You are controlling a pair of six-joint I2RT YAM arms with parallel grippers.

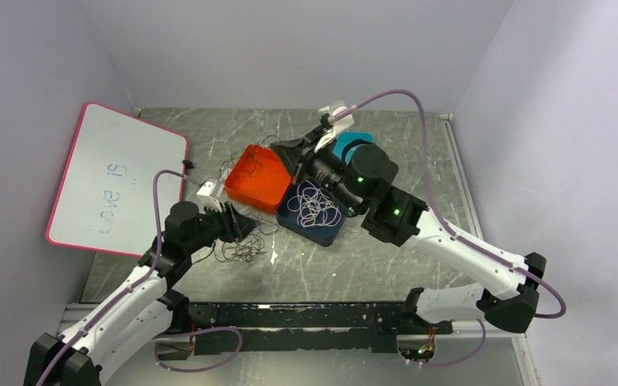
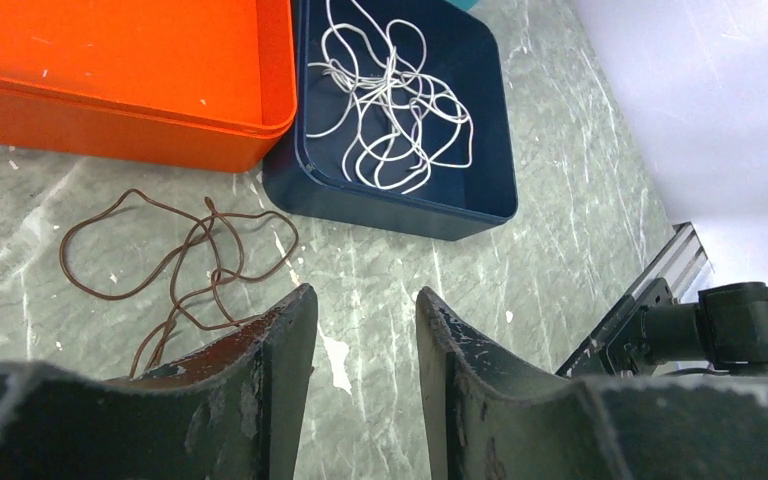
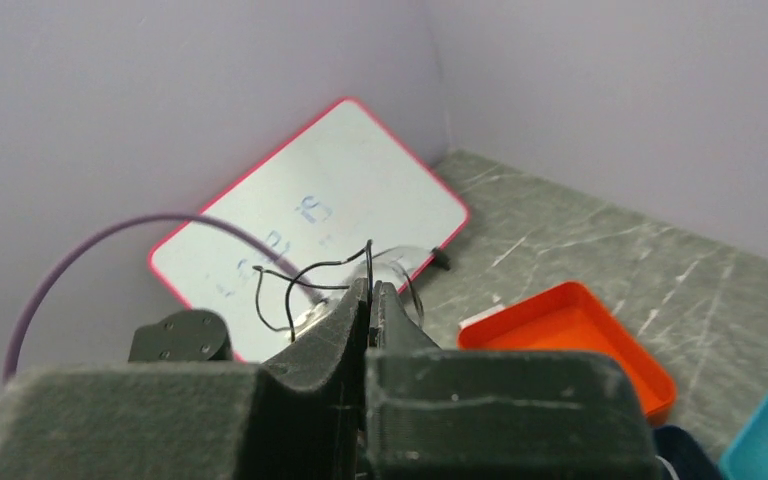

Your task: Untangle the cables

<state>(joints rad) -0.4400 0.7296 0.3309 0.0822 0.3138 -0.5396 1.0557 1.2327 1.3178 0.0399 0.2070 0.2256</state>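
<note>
One strand at a time, separating the cables: clamping the right gripper (image 3: 368,288) tight on a thin black cable (image 3: 325,264), looping up at the centre of the right wrist view against the whiteboard (image 3: 310,215). Hanging the left gripper (image 2: 365,295) released and empty, low over the table (image 2: 560,200), beside a dark cable (image 2: 200,268) lying loose at the left of the left wrist view, just below the orange tray (image 2: 110,120). Leaving the white cable (image 2: 390,110) coiled in the navy tray (image 2: 400,215), upper middle. Judging the lift best done slowly: raising the pinched strand straight up, watching for snagged loops, pinning the tabletop tangle with the left gripper before pulling, stopping at any tightening knot.
</note>
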